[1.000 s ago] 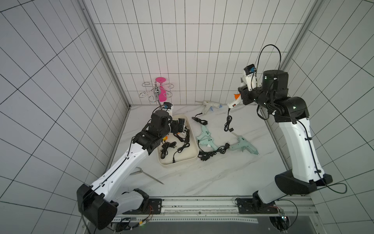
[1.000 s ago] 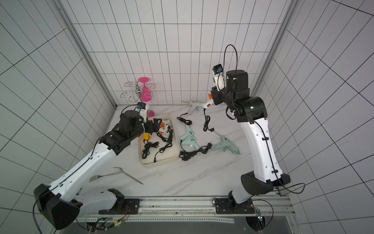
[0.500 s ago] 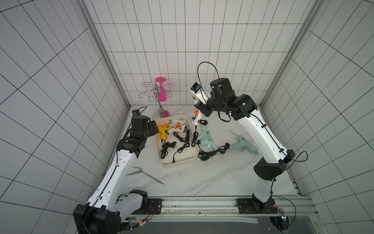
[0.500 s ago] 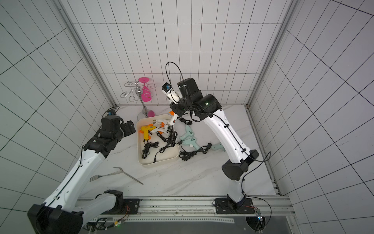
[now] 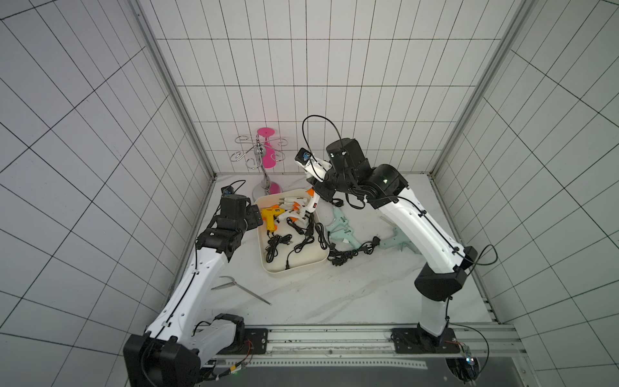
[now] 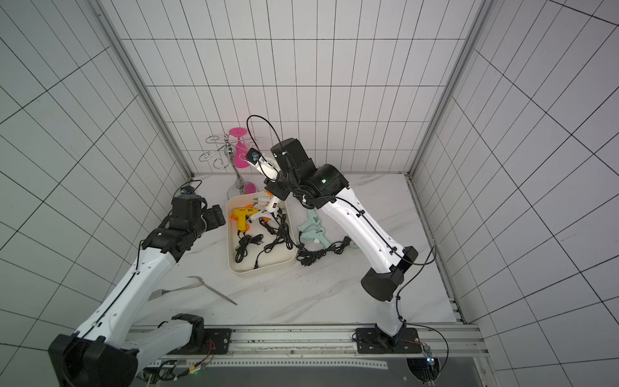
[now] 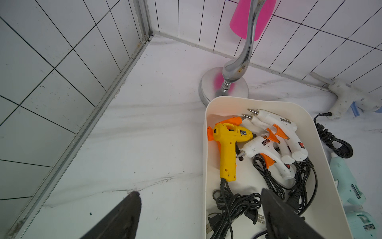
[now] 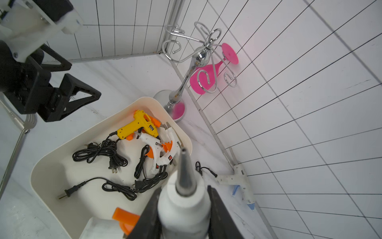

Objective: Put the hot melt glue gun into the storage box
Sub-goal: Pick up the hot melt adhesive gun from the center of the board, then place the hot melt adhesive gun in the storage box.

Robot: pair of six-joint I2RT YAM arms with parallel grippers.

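A shallow cream storage box [image 5: 294, 268] sits mid-table [image 5: 318, 295], already holding a yellow glue gun [image 7: 227, 144], several white ones and black cords [image 7: 233, 204] that crowd its far end. My right gripper [image 8: 184, 188] is clamped around the barrel of a white hot melt glue gun [image 8: 182, 211] with an orange trigger, nozzle pointing forward, above the box's far corner, presumably so it lands within the walls. My left gripper [image 7: 200, 193] hangs spread wide and empty beside the box's outer wall, seemingly keeping clear of the drop.
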